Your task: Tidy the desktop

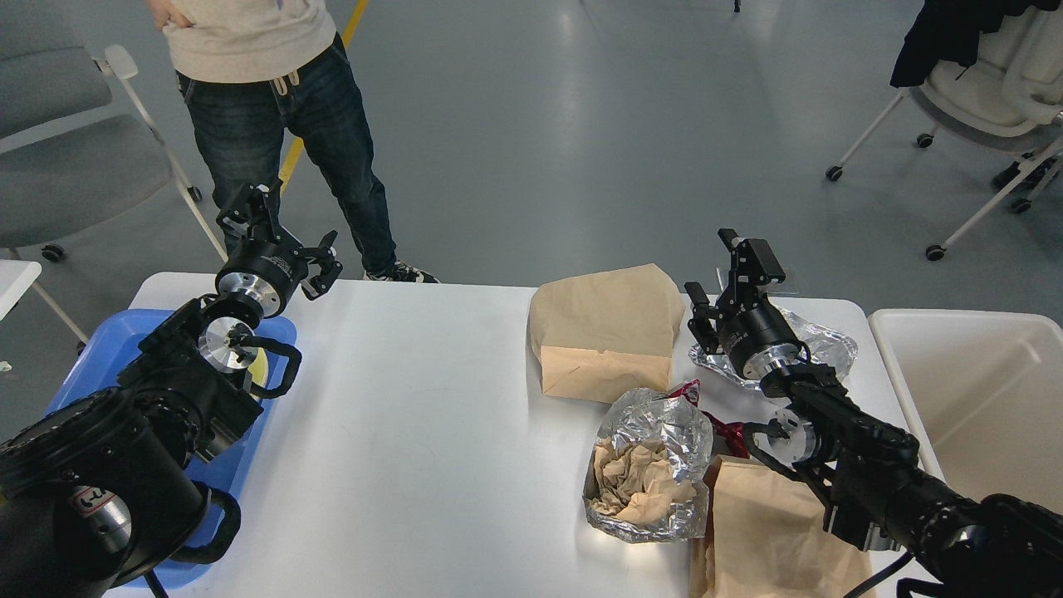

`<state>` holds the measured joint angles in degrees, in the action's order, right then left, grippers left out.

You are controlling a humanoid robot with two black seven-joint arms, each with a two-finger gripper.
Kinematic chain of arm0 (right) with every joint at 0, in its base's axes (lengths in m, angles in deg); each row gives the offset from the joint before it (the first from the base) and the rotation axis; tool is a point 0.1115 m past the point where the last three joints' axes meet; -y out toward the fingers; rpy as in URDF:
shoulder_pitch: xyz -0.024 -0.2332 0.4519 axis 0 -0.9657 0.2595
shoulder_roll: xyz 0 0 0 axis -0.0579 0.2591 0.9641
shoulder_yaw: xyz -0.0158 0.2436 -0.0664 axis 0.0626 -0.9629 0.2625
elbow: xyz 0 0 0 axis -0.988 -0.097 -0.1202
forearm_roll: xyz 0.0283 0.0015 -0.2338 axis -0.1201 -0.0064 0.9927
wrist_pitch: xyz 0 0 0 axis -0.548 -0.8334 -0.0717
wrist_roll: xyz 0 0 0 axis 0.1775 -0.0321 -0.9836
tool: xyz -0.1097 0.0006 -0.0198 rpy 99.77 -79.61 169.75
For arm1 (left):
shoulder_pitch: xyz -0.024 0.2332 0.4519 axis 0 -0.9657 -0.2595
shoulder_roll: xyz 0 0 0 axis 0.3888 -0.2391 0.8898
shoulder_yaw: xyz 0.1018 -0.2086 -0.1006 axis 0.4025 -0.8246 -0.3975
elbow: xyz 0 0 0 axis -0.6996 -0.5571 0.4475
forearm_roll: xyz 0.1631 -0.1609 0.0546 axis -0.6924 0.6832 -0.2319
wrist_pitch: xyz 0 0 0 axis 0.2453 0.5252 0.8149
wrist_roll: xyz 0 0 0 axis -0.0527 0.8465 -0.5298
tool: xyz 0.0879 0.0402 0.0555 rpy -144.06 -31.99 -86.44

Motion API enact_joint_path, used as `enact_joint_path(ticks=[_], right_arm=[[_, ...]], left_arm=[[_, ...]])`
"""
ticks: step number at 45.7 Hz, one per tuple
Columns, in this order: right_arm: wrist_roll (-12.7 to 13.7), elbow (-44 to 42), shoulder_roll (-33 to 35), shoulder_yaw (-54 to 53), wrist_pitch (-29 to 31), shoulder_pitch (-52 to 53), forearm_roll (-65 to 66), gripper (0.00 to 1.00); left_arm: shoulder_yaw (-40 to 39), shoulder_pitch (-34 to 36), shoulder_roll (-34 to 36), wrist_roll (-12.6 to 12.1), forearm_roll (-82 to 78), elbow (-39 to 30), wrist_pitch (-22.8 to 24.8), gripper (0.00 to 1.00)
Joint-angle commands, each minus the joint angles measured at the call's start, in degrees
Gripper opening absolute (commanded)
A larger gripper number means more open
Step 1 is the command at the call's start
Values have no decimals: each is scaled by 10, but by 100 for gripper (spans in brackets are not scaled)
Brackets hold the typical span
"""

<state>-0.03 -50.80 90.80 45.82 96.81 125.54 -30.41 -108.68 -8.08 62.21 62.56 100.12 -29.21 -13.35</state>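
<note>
- Desktop (432, 432): white, matte, rounded corners; centre and left-centre bare.
- Blue tray (100, 365) sat at the left edge, largely hidden by the arm.
- Brown paper bag (606, 332) lay flat at far centre-right.
- Foil bag (652, 465) stuffed with crumpled brown paper stood nearer, beside a second paper bag (764, 531) at the near edge.
- Red wrapper (718, 423), possibly a snack packet, lay between them.
- Crumpled foil sheet (822, 345) lay near the far right corner.

the left arm (124, 440) covers most of the blue tray (100, 349). the near paper bag (764, 540) runs off the bottom edge. the right arm (872, 473) hides part of the far foil sheet (822, 340). the standing person (274, 100) is cut off above the waist, and the bin (980, 390) by the right edge.
</note>
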Motion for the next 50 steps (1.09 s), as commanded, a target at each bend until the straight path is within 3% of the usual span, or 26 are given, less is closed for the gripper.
enact_joint_path(ticks=[1, 12, 50], right_arm=[[0, 0, 0, 0, 0, 0, 0, 100], [0, 0, 0, 0, 0, 0, 0, 100], [0, 0, 0, 0, 0, 0, 0, 100]], left_arm=[[0, -2, 0, 1, 0, 0, 35, 96], [0, -49, -5, 2, 1, 0, 40, 96], [0, -51, -5, 2, 2, -1, 47, 96]])
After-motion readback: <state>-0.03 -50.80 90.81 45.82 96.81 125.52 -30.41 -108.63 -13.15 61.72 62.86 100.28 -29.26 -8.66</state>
